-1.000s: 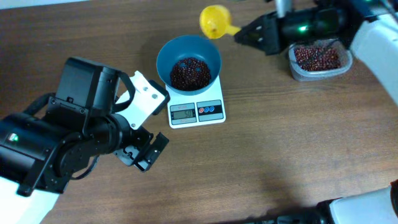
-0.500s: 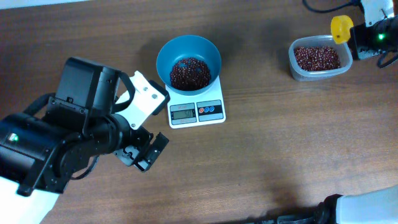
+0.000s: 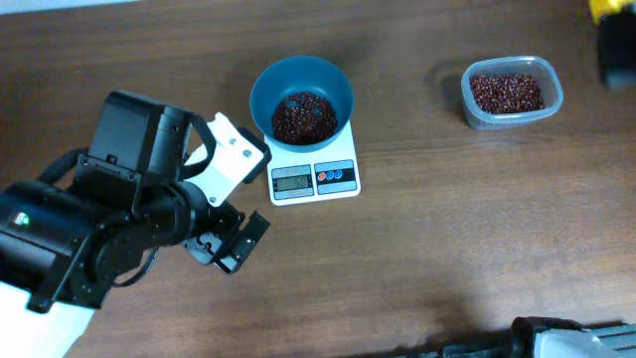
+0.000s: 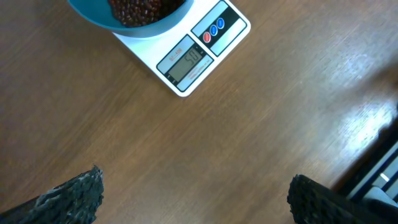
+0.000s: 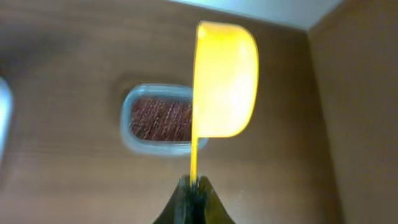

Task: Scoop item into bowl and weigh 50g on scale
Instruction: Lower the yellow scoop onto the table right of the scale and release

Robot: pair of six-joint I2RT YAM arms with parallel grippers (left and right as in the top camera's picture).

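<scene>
Beans [image 3: 303, 116] lay heaped in the teal bowl [image 3: 263, 85], which sat on the scale [image 3: 314, 179] and overhung its far edge. The display was lit, but you could not have read its digits with confidence from these views.

Your left pincer [image 4: 196, 202] hung released, jaws spread wide with nothing between them, high over the desk [image 3: 447, 229] on the near-left side of the scale. Your right pincer [image 5: 191, 186] was clenched on the handle of the yellow scoop [image 5: 225, 81], far to the right of the scale and beyond the clear tub [image 3: 556, 94] of spare beans.

The weighing looked close to finished, so the risks were mostly of disturbing it. The bowl was wider than the scale, so a brush from the left arm could have rocked it, spilled beans or upset the reading. Whether any beans sat in the scoop could not be told. Had you swung it back over the scale carelessly, strays could have dropped in and pushed the weight past target.
</scene>
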